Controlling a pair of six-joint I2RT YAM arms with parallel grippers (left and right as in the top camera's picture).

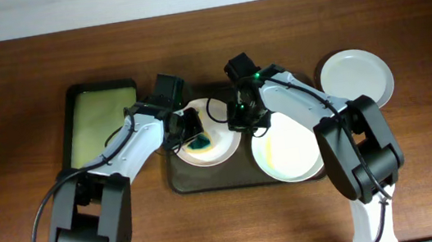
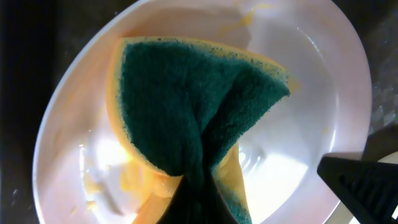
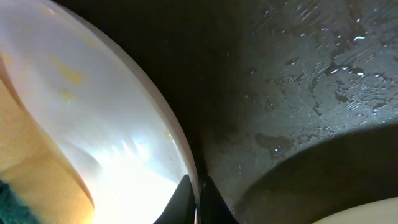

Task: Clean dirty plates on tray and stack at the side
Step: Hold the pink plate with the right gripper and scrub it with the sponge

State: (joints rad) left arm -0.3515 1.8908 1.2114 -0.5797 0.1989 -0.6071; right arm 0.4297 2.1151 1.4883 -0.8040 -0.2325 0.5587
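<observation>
Green-yellow sponge (image 2: 186,118) clamped in left gripper (image 1: 191,132), pressed on smeared plate (image 2: 311,93). Right gripper (image 3: 196,202) pinched onto its rim. Tray (image 1: 207,181) mid-counter; 1 separate plate (image 1: 357,79) toward right edge.

The dark wooden table (image 1: 1,122) carries three things directly: the large dark brown tray (image 1: 207,180) near its middle, a smaller black tray (image 1: 92,124) with yellowish-green lining just beside it on the left, and one white plate (image 1: 357,79) on the right. That plate lies on the bare wood, near the brown tray's far right corner.
</observation>
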